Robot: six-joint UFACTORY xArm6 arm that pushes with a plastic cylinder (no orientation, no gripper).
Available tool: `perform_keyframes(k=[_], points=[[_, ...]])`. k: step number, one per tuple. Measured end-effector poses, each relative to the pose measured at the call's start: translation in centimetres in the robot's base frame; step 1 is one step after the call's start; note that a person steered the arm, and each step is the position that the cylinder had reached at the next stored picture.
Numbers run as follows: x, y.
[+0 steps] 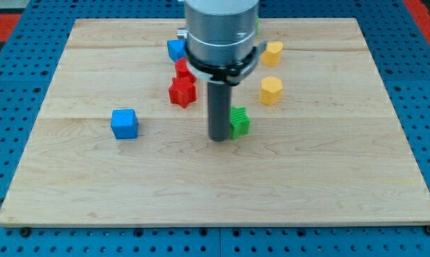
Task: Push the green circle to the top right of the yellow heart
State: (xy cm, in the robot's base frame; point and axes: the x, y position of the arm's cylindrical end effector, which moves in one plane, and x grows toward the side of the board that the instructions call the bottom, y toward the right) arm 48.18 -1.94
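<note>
Right now my tip point(220, 138) rests on the wooden board point(329, 178), a little below the board's middle, and it touches the left side of a green block point(238, 122). That block's shape is hard to read from here; it looks ridged rather than plainly round, and part of it is hidden behind the rod. My tip is a bare rod end, so it holds nothing and has nothing to open or close; it only presses sideways against the green block.

Up and to the view's left of my tip sits a red star-like block point(182, 92), and just above it, touching or nearly so, a second red block point(183, 69) whose shape I cannot make out because the arm body covers part of it. Above that lies a blue block point(176, 49), partly hidden too.

To the view's right of the rod, a yellow hexagon-like block point(271, 90) stands above and right of the green block, well apart from it. Higher up sits another yellow block point(272, 53), possibly the heart, though its outline is unclear. Far toward the view's left, alone, rests a blue cube point(124, 123).

A blue pegboard point(15, 86) surrounds the wooden board.
</note>
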Motion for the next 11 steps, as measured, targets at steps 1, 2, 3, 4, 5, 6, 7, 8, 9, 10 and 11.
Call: perform_keyframes(k=[1, 2, 3, 4, 5, 6, 7, 8, 9, 10, 11], points=[[-1.2, -2.5], [-1.6, 1.6], [-1.5, 5.7], [-1.5, 6.5], [-4.6, 2.0], [-11.5, 7.9], [-17.9, 6.0], [-22.4, 5.2], [-24.1, 3.2], [-26.7, 2.0], [-28.7, 2.4]])
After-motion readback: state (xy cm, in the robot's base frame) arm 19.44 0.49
